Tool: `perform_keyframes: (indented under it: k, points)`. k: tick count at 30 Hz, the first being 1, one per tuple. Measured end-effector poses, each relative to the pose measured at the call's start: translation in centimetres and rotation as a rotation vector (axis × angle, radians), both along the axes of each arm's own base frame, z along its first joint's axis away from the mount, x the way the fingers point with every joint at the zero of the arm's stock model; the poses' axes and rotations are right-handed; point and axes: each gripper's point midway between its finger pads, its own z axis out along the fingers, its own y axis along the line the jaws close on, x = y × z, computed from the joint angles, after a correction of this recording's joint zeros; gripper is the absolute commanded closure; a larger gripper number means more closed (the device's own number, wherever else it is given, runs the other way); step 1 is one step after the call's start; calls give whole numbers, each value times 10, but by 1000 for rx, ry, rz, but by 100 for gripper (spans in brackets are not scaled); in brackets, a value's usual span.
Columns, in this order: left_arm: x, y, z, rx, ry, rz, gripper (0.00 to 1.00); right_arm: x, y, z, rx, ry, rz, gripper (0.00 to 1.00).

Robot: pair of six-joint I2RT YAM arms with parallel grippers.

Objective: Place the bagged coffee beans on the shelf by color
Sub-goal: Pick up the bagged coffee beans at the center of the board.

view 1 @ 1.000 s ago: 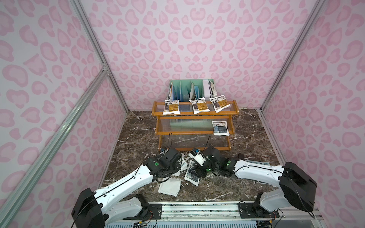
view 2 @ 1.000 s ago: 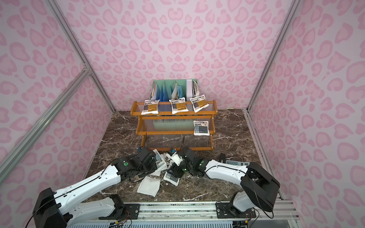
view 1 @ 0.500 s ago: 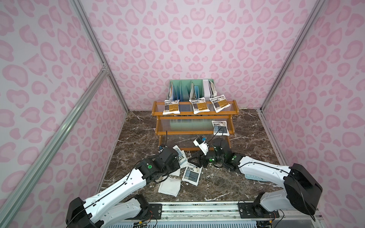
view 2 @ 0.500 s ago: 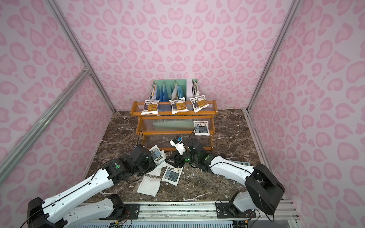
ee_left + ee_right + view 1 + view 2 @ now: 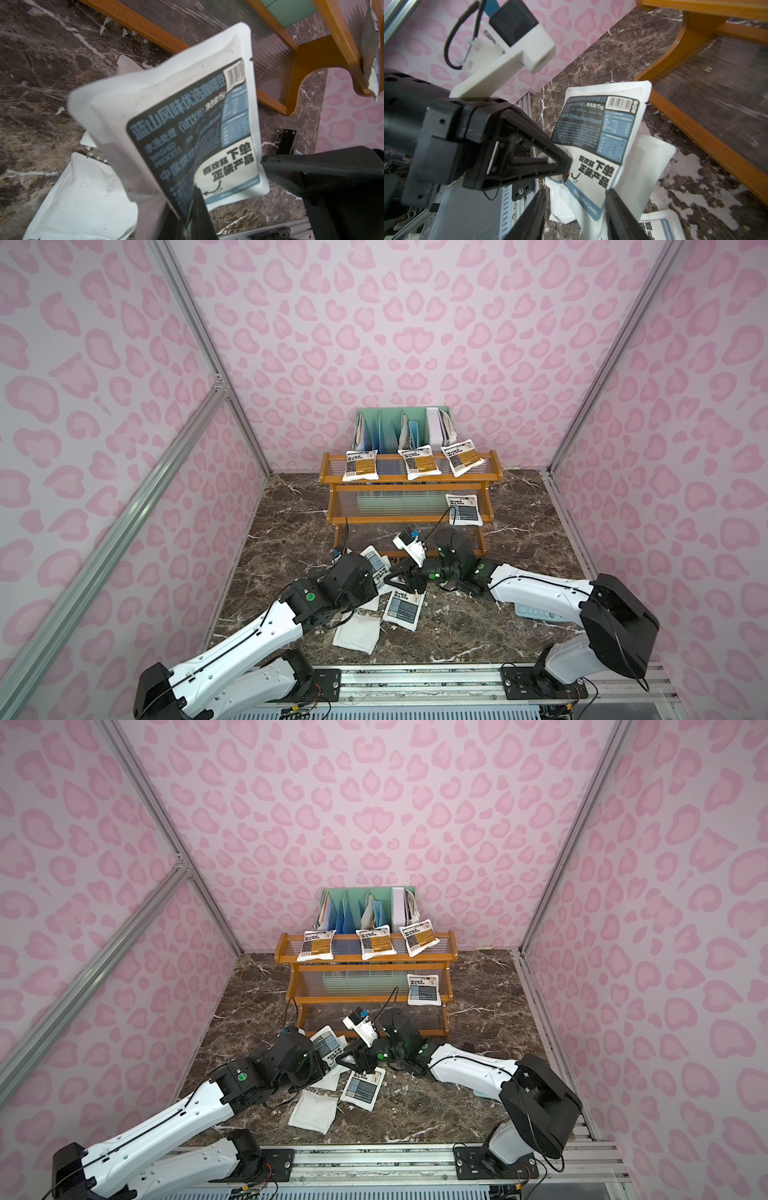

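Observation:
My left gripper (image 5: 372, 577) is shut on the lower edge of a blue-labelled bag of coffee beans (image 5: 187, 124), holding it upright off the floor in front of the shelf (image 5: 409, 486). My right gripper (image 5: 575, 191) is open, its fingers (image 5: 616, 205) on either side of that same bag (image 5: 602, 135). Three orange-labelled bags (image 5: 417, 464) lie on the top tier and one blue bag (image 5: 464, 509) on the middle tier. Another blue bag (image 5: 401, 608) and a bag showing its white back (image 5: 356, 637) lie on the floor.
A mint-green divider rack (image 5: 401, 429) with papers stands behind the shelf. A pale teal device (image 5: 536, 610) lies on the marble floor under my right arm. More white bags (image 5: 83, 197) lie beneath the held one. Pink patterned walls close in three sides.
My right gripper has risen a little, close to the bag that my left gripper holds up, and its jaws have narrowed a little. The left gripper has kept its hold.

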Motion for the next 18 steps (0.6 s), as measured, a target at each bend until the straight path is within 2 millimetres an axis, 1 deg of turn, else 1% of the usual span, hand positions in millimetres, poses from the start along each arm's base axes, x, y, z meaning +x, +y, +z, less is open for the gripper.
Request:
perform_keyframes:
  k: [7,12,18]
  points:
    - [-1,1,4,-3,-9,2,100,1,-1,-6,-11,-6,2,55]
    - [-2,4,6,-4,-14,3,100,2,1,-13,-24,0,6,55]
    - [-2,8,8,-1,-27,17,100,4,-3,-16,-34,4,-5,53]
